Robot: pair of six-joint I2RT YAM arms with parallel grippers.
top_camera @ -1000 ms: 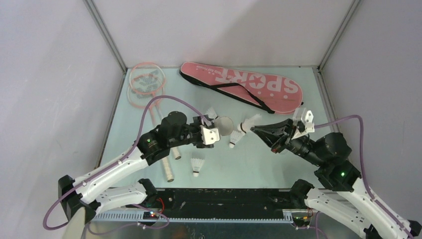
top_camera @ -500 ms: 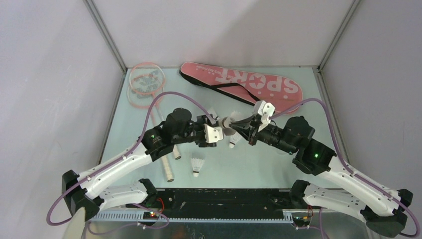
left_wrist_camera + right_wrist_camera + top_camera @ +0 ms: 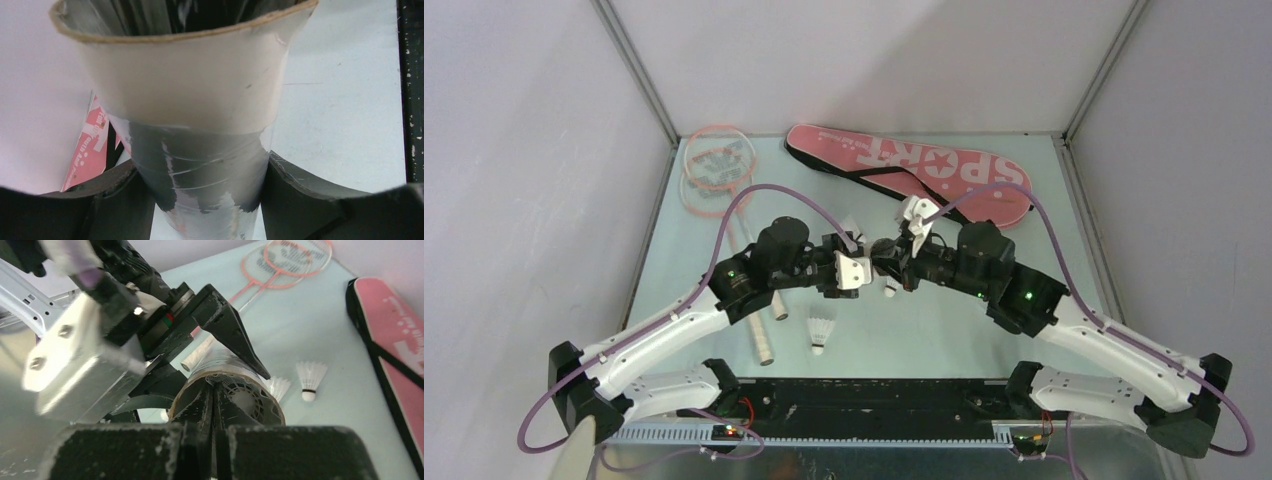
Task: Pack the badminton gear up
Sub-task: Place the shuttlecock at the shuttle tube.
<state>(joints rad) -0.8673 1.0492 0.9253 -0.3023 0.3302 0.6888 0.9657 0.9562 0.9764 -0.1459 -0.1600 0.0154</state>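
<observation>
My left gripper (image 3: 212, 200) is shut on the long white tube (image 3: 190, 90), held above the table with its open mouth (image 3: 272, 402) facing the right arm. At that mouth my right gripper (image 3: 214, 390) is shut on the skirt of a white shuttlecock (image 3: 250, 395), which sits inside the rim. From the top view the two grippers meet at mid-table, right gripper (image 3: 886, 255) against left gripper (image 3: 861, 262). Three loose shuttlecocks lie nearby: one (image 3: 822, 328), another (image 3: 891, 286), a third (image 3: 851, 226). Two pink rackets (image 3: 714, 165) lie back left. The pink "SPORT" bag (image 3: 914, 165) lies at the back.
The racket handles (image 3: 764, 335) run down to the near left, beside the left arm. The bag's black strap (image 3: 904, 185) trails towards the middle. Grey walls close in the table on three sides, and a black rail (image 3: 874, 400) runs along the near edge.
My right arm has swung left across the table, carrying the shuttlecock from the right side to the tube's mouth. The left gripper and tube have barely moved.
</observation>
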